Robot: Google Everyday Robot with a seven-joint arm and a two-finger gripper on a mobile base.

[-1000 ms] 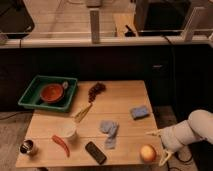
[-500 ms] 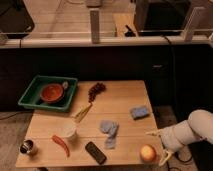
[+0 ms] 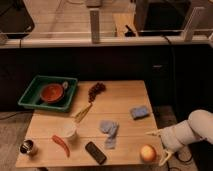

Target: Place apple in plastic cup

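The apple (image 3: pixel 147 152), orange-red with a yellowish patch, sits on the wooden table (image 3: pixel 125 100) near its front right corner. The plastic cup (image 3: pixel 68 130), whitish and short, stands upright on the left half of the table, far from the apple. My gripper (image 3: pixel 159 146) reaches in from the right on a white arm (image 3: pixel 192 131). It is open, with one fingertip (image 3: pixel 151 133) above and behind the apple and the other by the apple's right side. It holds nothing.
A green tray (image 3: pixel 30 96) with an orange-red bowl (image 3: pixel 51 93) sits at back left. Also on the table are a dark grape bunch (image 3: pixel 96 90), a yellowish stalk (image 3: pixel 82 113), a red chili (image 3: pixel 61 145), a metal cup (image 3: pixel 28 147), a black device (image 3: pixel 95 152), a blue cloth (image 3: pixel 109 131) and a blue sponge (image 3: pixel 140 111).
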